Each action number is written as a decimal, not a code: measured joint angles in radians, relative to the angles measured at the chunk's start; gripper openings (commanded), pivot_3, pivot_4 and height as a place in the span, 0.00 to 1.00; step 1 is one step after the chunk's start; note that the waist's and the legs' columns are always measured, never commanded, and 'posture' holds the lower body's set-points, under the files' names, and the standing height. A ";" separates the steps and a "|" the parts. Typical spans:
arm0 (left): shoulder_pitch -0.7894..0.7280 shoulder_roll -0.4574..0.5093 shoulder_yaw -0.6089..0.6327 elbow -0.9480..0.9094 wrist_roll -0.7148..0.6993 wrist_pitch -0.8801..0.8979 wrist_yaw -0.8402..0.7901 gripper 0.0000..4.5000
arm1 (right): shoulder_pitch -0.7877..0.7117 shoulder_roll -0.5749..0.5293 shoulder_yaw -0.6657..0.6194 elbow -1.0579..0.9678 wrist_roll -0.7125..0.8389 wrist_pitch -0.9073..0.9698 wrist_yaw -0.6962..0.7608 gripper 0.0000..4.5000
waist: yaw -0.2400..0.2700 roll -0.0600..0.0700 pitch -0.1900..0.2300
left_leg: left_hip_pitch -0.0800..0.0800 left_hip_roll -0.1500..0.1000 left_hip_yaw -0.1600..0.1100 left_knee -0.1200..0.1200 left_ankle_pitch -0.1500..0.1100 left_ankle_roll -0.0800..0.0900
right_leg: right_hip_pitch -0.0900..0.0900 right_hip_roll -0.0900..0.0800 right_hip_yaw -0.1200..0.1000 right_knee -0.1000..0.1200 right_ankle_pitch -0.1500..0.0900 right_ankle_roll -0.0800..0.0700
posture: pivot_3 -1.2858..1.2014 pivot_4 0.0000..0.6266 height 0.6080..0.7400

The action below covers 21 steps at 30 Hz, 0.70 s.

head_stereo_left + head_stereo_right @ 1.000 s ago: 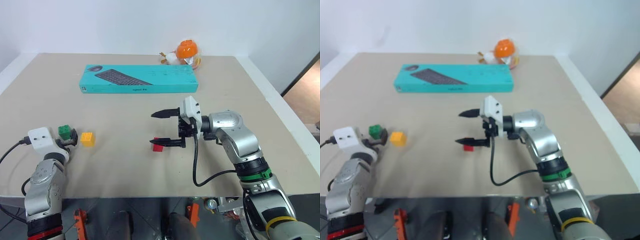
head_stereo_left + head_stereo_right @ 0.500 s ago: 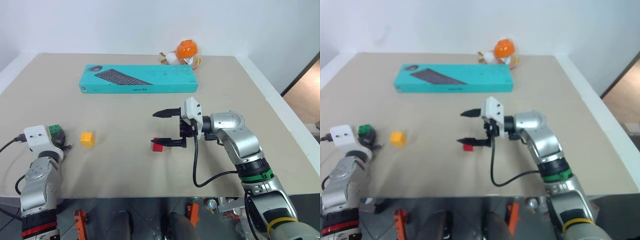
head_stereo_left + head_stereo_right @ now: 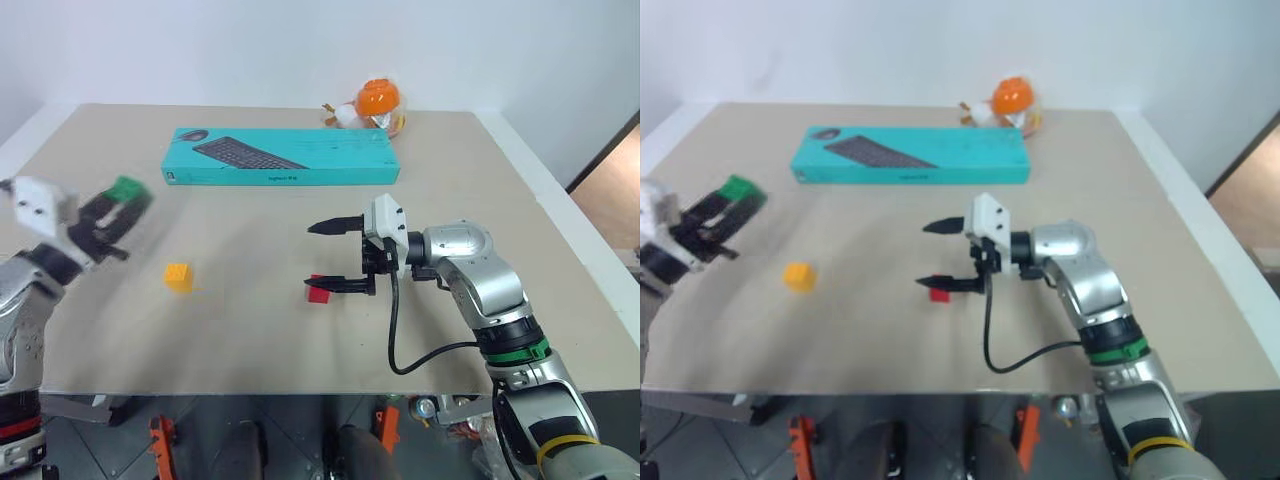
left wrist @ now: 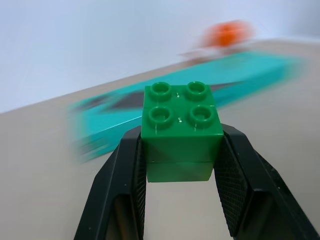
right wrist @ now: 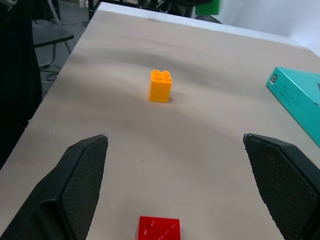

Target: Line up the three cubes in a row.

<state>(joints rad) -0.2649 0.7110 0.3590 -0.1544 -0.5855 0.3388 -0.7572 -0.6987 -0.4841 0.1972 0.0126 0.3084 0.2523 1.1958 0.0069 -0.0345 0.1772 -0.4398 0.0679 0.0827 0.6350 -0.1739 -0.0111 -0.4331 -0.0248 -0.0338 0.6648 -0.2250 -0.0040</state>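
The green cube, studs up, is pinched off the table at the frame's left edge, the yellow-orange cube sits lower left of centre, and the red cube lies near the middle.

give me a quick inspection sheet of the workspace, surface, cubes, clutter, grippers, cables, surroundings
surface: beige table, flat, pale rim along its sides.
job's things: green cube clamped in the left gripper, off the table; yellow-orange cube and red cube on the table, apart, not in a row.
clutter: teal keyboard box toward the far edge; round orange toy behind it.
grippers: left gripper shut on the green cube; right gripper open, near the red cube.
cables: black cable looping from the right wrist.
surroundings: white wall behind the table.
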 measured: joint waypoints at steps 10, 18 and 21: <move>-0.092 0.024 -0.305 0.104 0.037 -0.019 -0.410 0.29 | 0.033 -0.040 -0.014 -0.038 0.001 0.008 -0.046 1.00 | 0.000 0.000 0.000 | 0.000 0.004 0.004 -0.001 0.000 0.001 | -0.003 0.011 0.003 0.002 -0.001 -0.003 | 0.52 0.24 1.00; -0.279 -0.024 -0.453 0.366 0.191 -0.188 -0.599 0.29 | 0.068 -0.067 -0.022 -0.076 0.002 0.025 -0.088 1.00 | 0.000 0.000 0.000 | 0.000 0.003 0.006 0.000 0.000 0.000 | -0.004 0.011 0.005 0.002 -0.001 -0.002 | 0.52 0.24 1.00; -0.322 -0.055 -0.491 0.439 0.232 -0.237 -0.646 0.29 | 0.086 -0.077 -0.033 -0.100 0.008 0.044 -0.093 1.00 | 0.000 0.000 0.000 | -0.001 0.003 0.006 0.000 0.000 0.001 | -0.004 0.011 0.006 0.002 -0.001 -0.001 | 0.52 0.24 1.00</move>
<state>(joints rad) -0.5871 0.6556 -0.1316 0.2851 -0.3537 0.1015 -1.4031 -0.6128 -0.5606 0.1646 -0.0874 0.3164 0.2964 1.1031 0.0073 -0.0343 0.1773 -0.4413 0.0710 0.0885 0.6351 -0.1744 -0.0106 -0.4372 -0.0138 -0.0277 0.6665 -0.2264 -0.0050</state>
